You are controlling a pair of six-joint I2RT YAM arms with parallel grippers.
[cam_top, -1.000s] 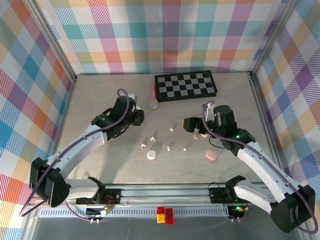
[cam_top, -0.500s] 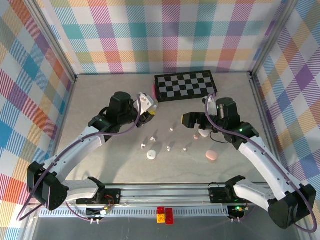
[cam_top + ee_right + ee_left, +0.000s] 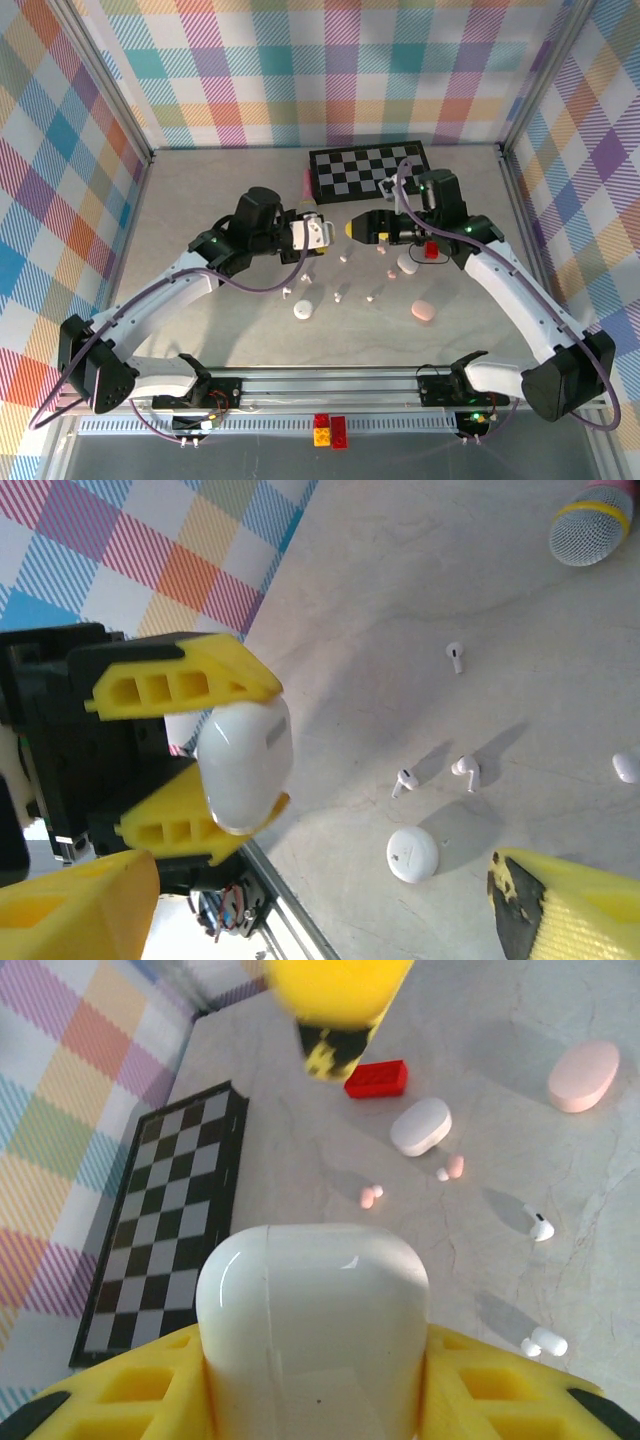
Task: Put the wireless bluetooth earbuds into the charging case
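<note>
Two arms meet above the middle of the desk (image 3: pixel 200 300). The left tool (image 3: pixel 310 234) is clamped on a white charging case (image 3: pixel 312 1330), gripping its lower half between yellow fingers and holding it clear of the surface. A seam runs across the case and its lid looks shut. Facing it, just beside the case, the right tool (image 3: pixel 358 228) stands wide open with nothing in it.

The earbuds (image 3: pixel 343 258) lie loose on the desk, below both tools and toward the near edge. A white one is nearest the tools, and the other white ones (image 3: pixel 404 780) lie further out with their stems pointing different ways. The closest bud sits almost under the gap between the case and the right tool. By the look of it, the free right arm is the nearer one and would need to tip down and toward the near edge to reach that bud.

A white pebble-shaped case (image 3: pixel 408 264) and a red brick (image 3: pixel 430 250) lie under the right arm. A round white case (image 3: pixel 303 311) and a pink case (image 3: pixel 424 312) lie nearer the front. A checkerboard (image 3: pixel 370 172) rests at the far edge.
</note>
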